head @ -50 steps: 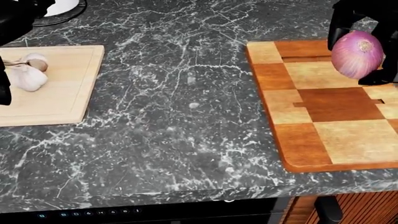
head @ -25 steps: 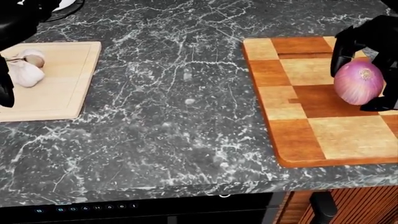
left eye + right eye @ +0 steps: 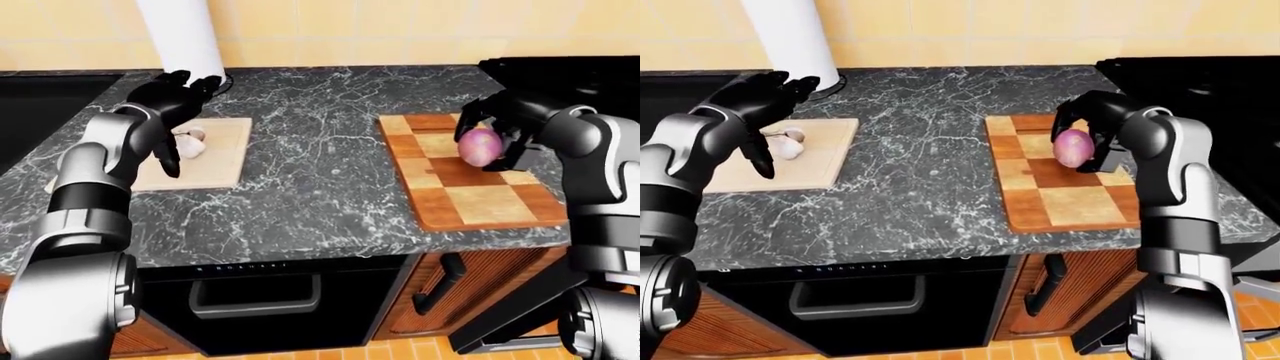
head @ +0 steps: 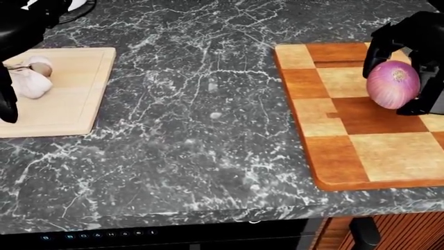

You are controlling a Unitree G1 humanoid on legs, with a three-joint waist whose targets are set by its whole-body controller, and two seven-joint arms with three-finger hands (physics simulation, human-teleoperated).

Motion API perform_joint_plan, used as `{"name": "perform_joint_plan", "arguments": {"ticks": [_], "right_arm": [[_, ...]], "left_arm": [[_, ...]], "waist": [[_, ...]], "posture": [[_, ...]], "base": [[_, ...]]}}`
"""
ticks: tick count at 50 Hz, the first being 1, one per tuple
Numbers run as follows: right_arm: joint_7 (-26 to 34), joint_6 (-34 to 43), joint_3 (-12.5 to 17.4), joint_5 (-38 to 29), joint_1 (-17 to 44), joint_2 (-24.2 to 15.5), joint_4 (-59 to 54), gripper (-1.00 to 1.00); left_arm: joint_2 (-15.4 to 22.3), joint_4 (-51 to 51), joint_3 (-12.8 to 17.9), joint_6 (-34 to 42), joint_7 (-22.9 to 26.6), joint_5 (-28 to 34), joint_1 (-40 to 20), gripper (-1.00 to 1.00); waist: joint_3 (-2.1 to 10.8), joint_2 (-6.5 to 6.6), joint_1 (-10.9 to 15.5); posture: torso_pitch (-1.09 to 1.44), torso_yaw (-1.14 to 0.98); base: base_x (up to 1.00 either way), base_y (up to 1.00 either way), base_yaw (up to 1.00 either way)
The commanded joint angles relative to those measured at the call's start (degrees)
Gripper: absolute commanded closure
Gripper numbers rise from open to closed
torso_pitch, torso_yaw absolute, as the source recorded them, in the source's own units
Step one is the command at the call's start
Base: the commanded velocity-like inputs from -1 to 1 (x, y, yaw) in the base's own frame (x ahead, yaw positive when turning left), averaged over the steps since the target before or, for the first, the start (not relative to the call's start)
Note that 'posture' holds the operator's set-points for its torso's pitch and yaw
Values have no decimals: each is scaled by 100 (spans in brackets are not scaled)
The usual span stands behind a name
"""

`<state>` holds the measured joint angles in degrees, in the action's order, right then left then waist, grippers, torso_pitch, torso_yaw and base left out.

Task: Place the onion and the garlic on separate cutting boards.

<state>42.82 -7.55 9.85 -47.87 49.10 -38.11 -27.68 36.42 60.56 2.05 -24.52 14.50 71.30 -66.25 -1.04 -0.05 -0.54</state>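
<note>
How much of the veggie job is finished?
The garlic already lies on the pale cutting board, with the left robot hand open above it. The right robot hand grips the onion over the checkered cutting board. Left: set the onion down and let go.

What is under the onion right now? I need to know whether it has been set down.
Under the onion lies the checkered cutting board. The right hand is shut on it, its fingers leaving the underside in view, but contact with the board cannot be judged for sure.
</note>
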Motion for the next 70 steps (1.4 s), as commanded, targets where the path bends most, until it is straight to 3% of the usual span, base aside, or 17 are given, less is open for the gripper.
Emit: {"name": "perform_joint_plan", "arguments": {"ticks": [1,11,15,19,21,26,29,39,46,49,51,58,65,70], "right_arm": [[-129,-44,99,13,206,-96,181,34],[-74,-80,99,-18,180,-81,200,7],[-55,-90,102,-29,154,-73,220,-18],[-44,-92,104,-34,152,-68,223,-25],[-28,-90,110,-32,152,-72,240,-40],[-6,-92,119,-31,131,-79,265,-49],[0,-95,120,-38,112,-77,273,-72],[-1,8,115,42,233,24,395,-72],[-44,187,88,151,370,158,533,-84],[-60,489,120,318,470,359,738,-87],[-173,652,100,408,536,458,806,-100],[-220,1137,16,656,374,740,1454,-100],[-400,1806,-3,834,279,1028,2257,-100],[-421,2330,-15,960,46,1245,3078,-100]], "left_arm": [[93,-209,76,15,-118,-63,-238,-100],[108,-240,84,10,-100,-74,-232,-100],[114,-256,87,5,-88,-78,-226,-100],[112,-267,90,5,-84,-80,-217,-100],[117,-280,94,6,-67,-84,-218,-100],[114,-291,97,8,-57,-89,-215,-100],[117,-290,98,7,-68,-89,-202,-100],[101,-396,168,43,6,-274,-166,-100],[-55,-906,388,209,418,-888,141,-100],[-240,-1683,569,423,907,-1441,520,-100],[-360,-2333,635,644,1280,-1765,846,-100],[-751,-4335,747,1364,1992,-2437,1920,-100],[-954,-5631,865,2139,2349,-2839,2253,-100],[-1108,-6517,935,2649,2346,-3046,2610,-100]], "waist": [[182,2,-3],[165,3,1],[156,3,2],[151,0,2],[150,-2,2],[147,-8,6],[147,-12,9],[150,-5,12],[145,10,15],[150,19,17],[146,32,14],[123,35,33],[99,35,48],[67,36,57]], "posture": [[0,0],[0,0],[0,0],[0,0],[0,0],[0,0],[0,0],[0,0],[0,0],[0,0],[0,0],[0,0],[0,0],[0,0]], "base": [[0,0,0],[0,0,0],[0,0,0],[0,0,0],[0,0,0],[0,0,0],[0,0,0],[0,0,0],[0,0,0],[0,0,0],[0,0,0],[0,0,0],[0,0,0],[0,0,0]]}}
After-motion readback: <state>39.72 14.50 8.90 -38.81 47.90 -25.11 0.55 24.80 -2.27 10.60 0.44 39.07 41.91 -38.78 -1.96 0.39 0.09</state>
